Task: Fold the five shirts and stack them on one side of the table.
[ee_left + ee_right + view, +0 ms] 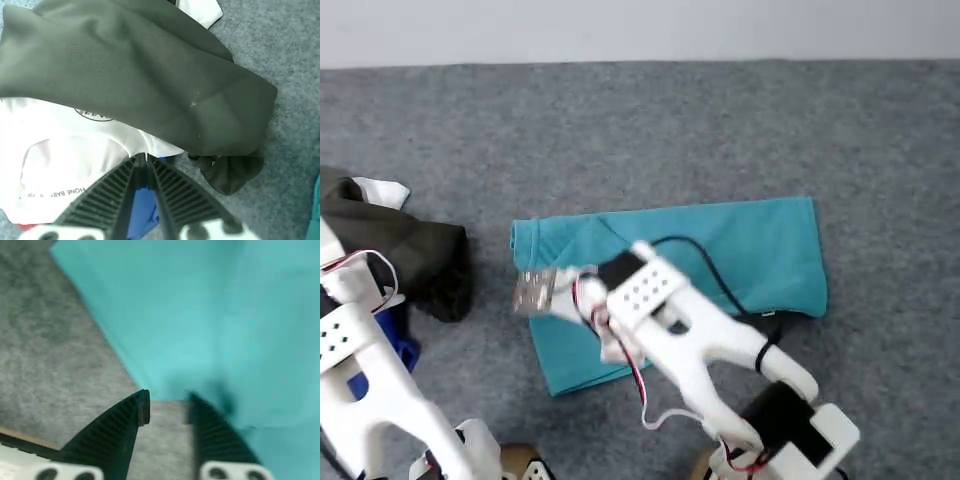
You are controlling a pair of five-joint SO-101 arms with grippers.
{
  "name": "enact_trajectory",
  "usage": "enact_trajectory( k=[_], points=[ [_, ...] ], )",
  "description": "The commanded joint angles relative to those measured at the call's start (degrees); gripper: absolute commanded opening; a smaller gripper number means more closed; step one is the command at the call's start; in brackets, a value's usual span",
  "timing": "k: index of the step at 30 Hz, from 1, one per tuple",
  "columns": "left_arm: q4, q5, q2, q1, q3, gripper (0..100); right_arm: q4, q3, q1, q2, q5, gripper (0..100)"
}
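A teal shirt (720,255) lies folded flat in the middle of the grey table. My right gripper (535,291) hovers at its near edge. In the right wrist view that gripper (167,407) is open, with the edge of the teal shirt (200,315) just past its fingertips. At the left lies a pile: a dark olive shirt (415,250) on top, a white shirt (382,190) and blue fabric (402,345) beneath. My left gripper (146,161) is shut, tips together, above the white shirt (65,145) and blue fabric (142,217), close to the olive shirt (140,75).
The grey felt-like table surface (720,130) stretches bare behind and to the right of the teal shirt. The left arm (360,370) stands over the pile's near side. A black cable (710,270) from the right arm crosses the teal shirt.
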Motion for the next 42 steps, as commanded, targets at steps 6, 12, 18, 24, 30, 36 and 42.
enact_trajectory(
  k=[6, 12, 18, 24, 30, 36, 42],
  points=[
    [-1.23, 0.35, -1.93, -0.18, -0.4, 1, -5.85, 3.78, -4.18, -2.77, 1.14, 24.2],
    [-1.14, 0.26, -1.76, -0.18, -0.4, 1, -6.46, 3.16, -5.49, 3.12, 2.9, 29.1],
    [-1.14, 0.26, -1.67, -0.18, -0.4, 1, -7.6, 2.55, -7.25, 6.02, 2.55, 28.9],
    [-1.23, 0.35, -1.67, -0.18, -0.31, 1, -12.0, 2.2, -7.43, 9.89, 1.14, 28.8],
    [-1.14, 0.26, -1.76, -0.18, -0.31, 1, -11.3, -0.26, -7.43, 11.91, 0.18, 13.7],
    [-1.23, 0.26, -1.67, -0.18, -0.31, 1, -9.54, -3.87, -6.29, 11.65, 0.18, 5.4],
    [-1.14, 0.26, -1.67, -0.18, -0.31, 1, -9.45, -7.21, -2.59, 11.82, 0.18, 5.3]
  ],
)
